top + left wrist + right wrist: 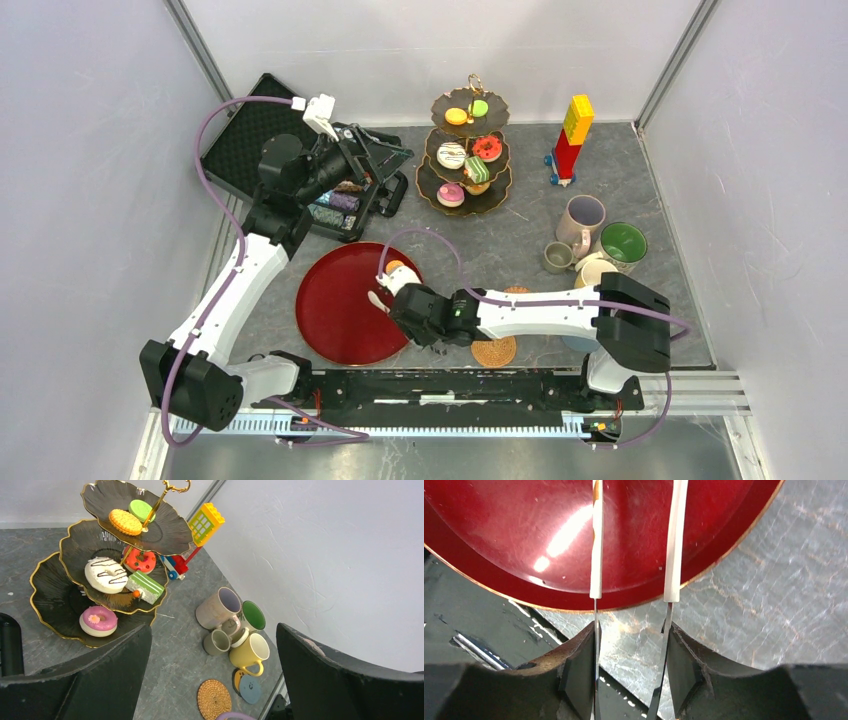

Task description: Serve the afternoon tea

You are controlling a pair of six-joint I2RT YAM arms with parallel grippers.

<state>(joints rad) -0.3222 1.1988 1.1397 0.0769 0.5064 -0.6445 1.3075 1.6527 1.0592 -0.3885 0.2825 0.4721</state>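
Gripping metal tongs (672, 540) in right pincer (631, 662) over red tray (499, 530), tiered stand (492, 198) well apart at 1 o'clock; left pincer (210, 632) released

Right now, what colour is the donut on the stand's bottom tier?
Pink donut; best in the left wrist view.

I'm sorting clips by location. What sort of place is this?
Likely a robot test cell staged as a tea table: white walls box in a grey table, a left arm and right arm are bolted to a rail at its edge, and the tiered stand holds toy cakes.
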